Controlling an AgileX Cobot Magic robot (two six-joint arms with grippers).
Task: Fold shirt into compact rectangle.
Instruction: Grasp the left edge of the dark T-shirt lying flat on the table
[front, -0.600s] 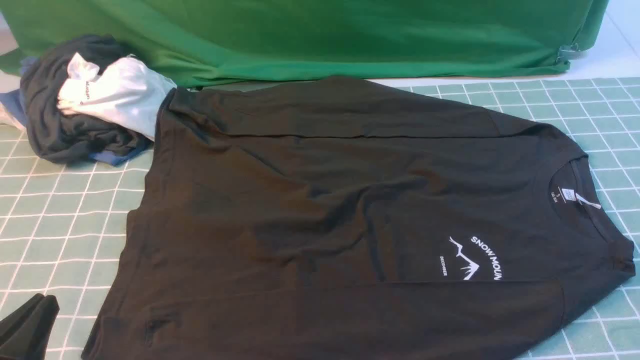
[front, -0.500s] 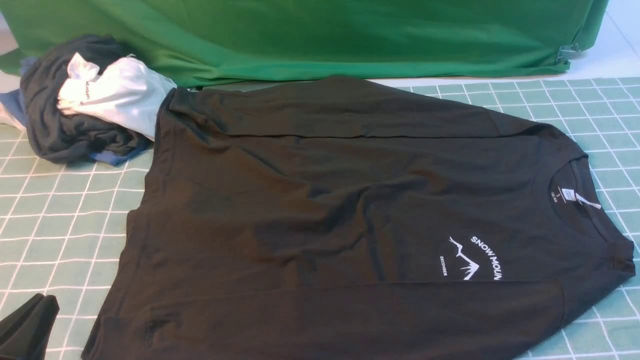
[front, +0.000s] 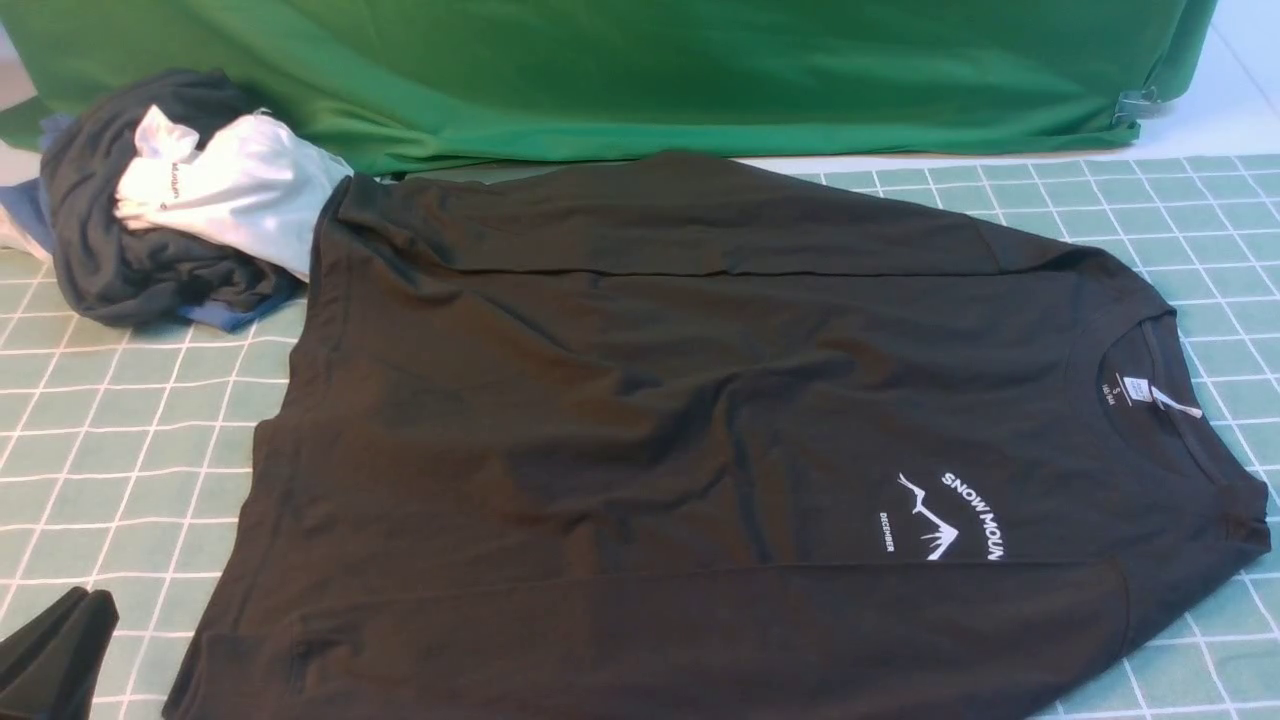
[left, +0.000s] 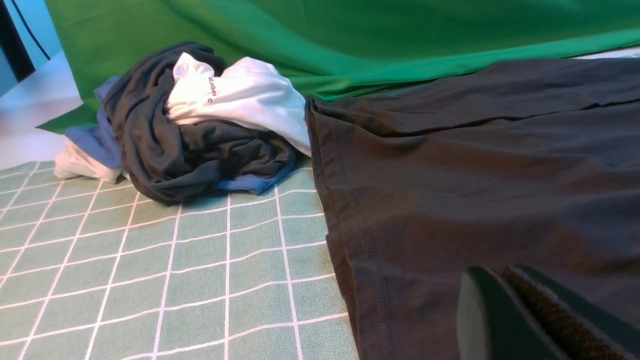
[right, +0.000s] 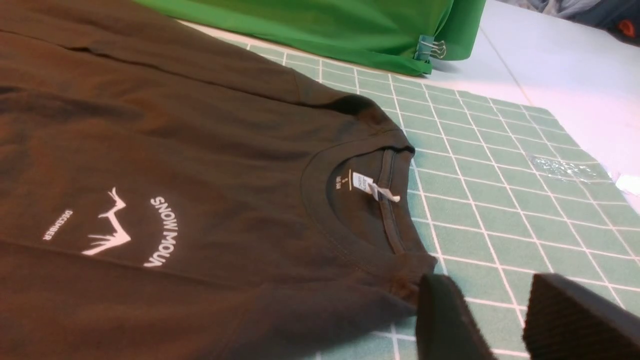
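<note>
The black long-sleeved shirt (front: 650, 400) lies flat on the green grid mat, hem toward the left and collar toward the right. Its white neck label (front: 1135, 388) and the white "SNOW MOUN" print (front: 950, 515) face up. Both sleeves lie folded in along the body. My left gripper (left: 500, 275) is shut with nothing between its fingers, hovering above the bare mat just left of the shirt's hem. In the front view it shows only as a dark tip (front: 85, 605) at the bottom left corner. My right gripper (right: 487, 287) is open over bare mat, just beside the collar and shoulder of the shirt (right: 200, 125).
A heap of dark grey, white and blue clothes (front: 170, 200) sits at the back left, touching the shirt's hem corner. A green cloth backdrop (front: 600, 70) closes the far side, held by a binder clip (right: 432, 47). Past the mat's (front: 100, 450) right edge is white tabletop (right: 550, 65).
</note>
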